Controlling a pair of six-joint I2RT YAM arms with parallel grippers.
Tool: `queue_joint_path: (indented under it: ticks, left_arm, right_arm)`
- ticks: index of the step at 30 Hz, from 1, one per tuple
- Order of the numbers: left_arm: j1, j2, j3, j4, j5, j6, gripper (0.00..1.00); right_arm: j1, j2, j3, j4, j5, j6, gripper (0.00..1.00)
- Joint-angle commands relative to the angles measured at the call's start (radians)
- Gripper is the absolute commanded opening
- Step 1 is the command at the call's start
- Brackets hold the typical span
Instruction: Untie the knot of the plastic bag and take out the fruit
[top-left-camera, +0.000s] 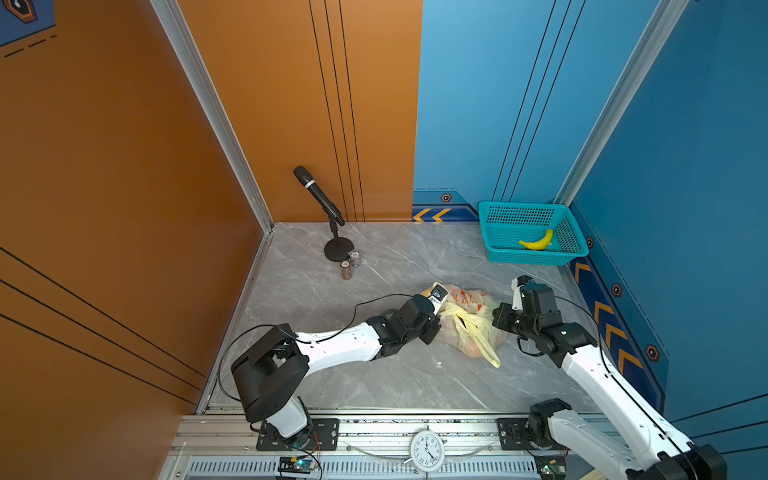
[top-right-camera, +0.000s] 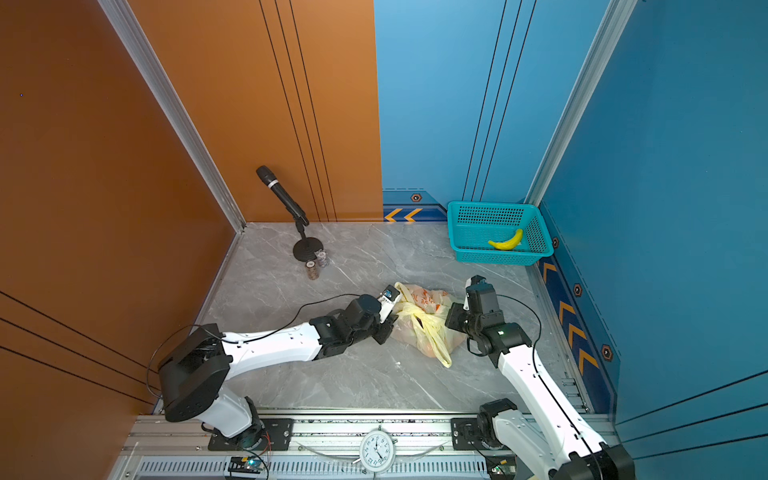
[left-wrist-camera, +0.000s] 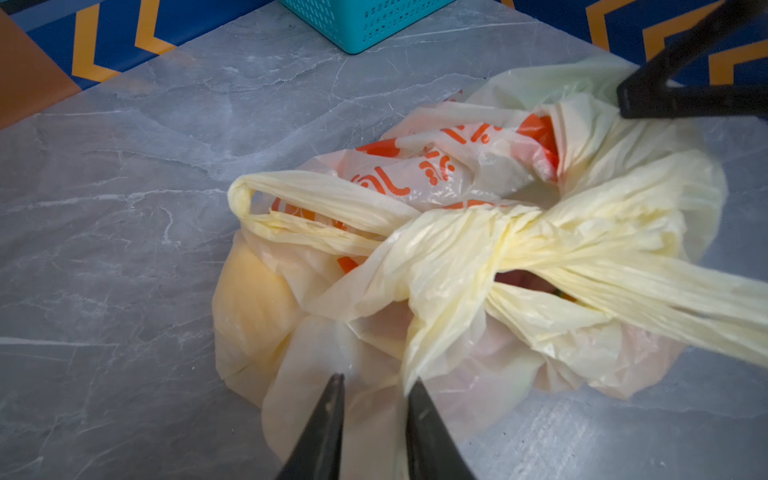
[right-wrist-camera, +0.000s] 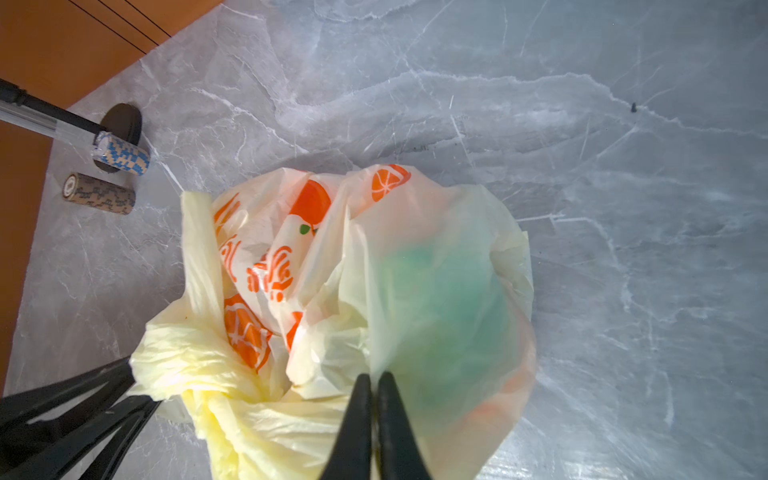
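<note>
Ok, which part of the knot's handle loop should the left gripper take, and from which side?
Take the short handle loop at its folded end, not the knot itself. That end lies raised on the plastic bag, bunched into a narrow rope and pointing away from the knot. It is probably best to come from above, with the left gripper jaws set across the strip.

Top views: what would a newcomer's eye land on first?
The pale yellow plastic bag with its orange print sits in the middle, flanked by the left gripper and the right gripper. Its knot is tied, and shows best in the left wrist view. After that, the teal basket with a banana in the far right corner, and the microphone on its stand at the back left.
</note>
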Motion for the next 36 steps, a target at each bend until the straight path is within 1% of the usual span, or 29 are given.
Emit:
queue_joint_path:
  ticks: [1, 2, 6, 7, 8, 12, 15, 17, 21, 24, 25, 29, 30, 34, 36]
  left_arm:
    - [0.002, -0.049, 0.014, -0.002, 0.007, 0.009, 0.35]
    - [0.001, -0.050, 0.025, -0.007, 0.014, 0.013, 0.36]
    - [-0.002, -0.033, 0.092, -0.054, 0.043, 0.022, 0.40]
    - [-0.004, -0.027, 0.094, -0.063, 0.049, 0.024, 0.41]
    - [-0.004, -0.020, 0.135, -0.074, 0.055, 0.026, 0.42]
    - [-0.002, 0.018, 0.198, -0.118, 0.078, 0.034, 0.45]
    - [0.000, 0.052, 0.234, -0.141, 0.070, 0.035, 0.50]
    - [0.002, 0.070, 0.251, -0.153, 0.064, 0.036, 0.54]
    - [0.007, 0.110, 0.293, -0.181, 0.131, 0.036, 0.58]
    - [0.004, 0.143, 0.316, -0.222, 0.141, 0.027, 0.60]
    - [0.005, 0.150, 0.315, -0.227, 0.138, 0.025, 0.60]
    - [0.006, 0.163, 0.287, -0.223, 0.127, 0.010, 0.59]
    - [0.006, 0.165, 0.282, -0.225, 0.124, 0.007, 0.58]
    - [0.009, 0.176, 0.270, -0.231, 0.105, -0.002, 0.48]
    - [0.010, 0.179, 0.267, -0.231, 0.102, -0.005, 0.41]
  right_arm:
    - [0.014, -0.038, 0.023, -0.040, -0.005, -0.008, 0.29]
    - [0.024, -0.039, 0.035, -0.050, -0.004, -0.012, 0.32]
    - [0.076, -0.016, 0.078, -0.083, 0.000, -0.037, 0.38]
    - [0.088, -0.005, 0.087, -0.090, 0.004, -0.040, 0.39]
    - [0.099, 0.009, 0.097, -0.099, 0.006, -0.044, 0.40]
    - [0.146, 0.072, 0.135, -0.129, 0.015, -0.063, 0.46]
    - [0.173, 0.111, 0.151, -0.138, 0.030, -0.071, 0.52]
    - [0.190, 0.135, 0.154, -0.136, 0.031, -0.077, 0.53]
    - [0.206, 0.182, 0.145, -0.119, 0.020, -0.095, 0.54]
    - [0.208, 0.222, 0.141, -0.115, 0.016, -0.099, 0.53]
    - [0.208, 0.233, 0.141, -0.112, 0.011, -0.101, 0.52]
    - [0.208, 0.256, 0.133, -0.091, 0.003, -0.099, 0.41]
    - [0.208, 0.258, 0.130, -0.088, 0.003, -0.099, 0.36]
    - [0.208, 0.263, 0.127, -0.086, 0.004, -0.103, 0.22]
    - [0.208, 0.256, 0.122, -0.082, 0.008, -0.102, 0.16]
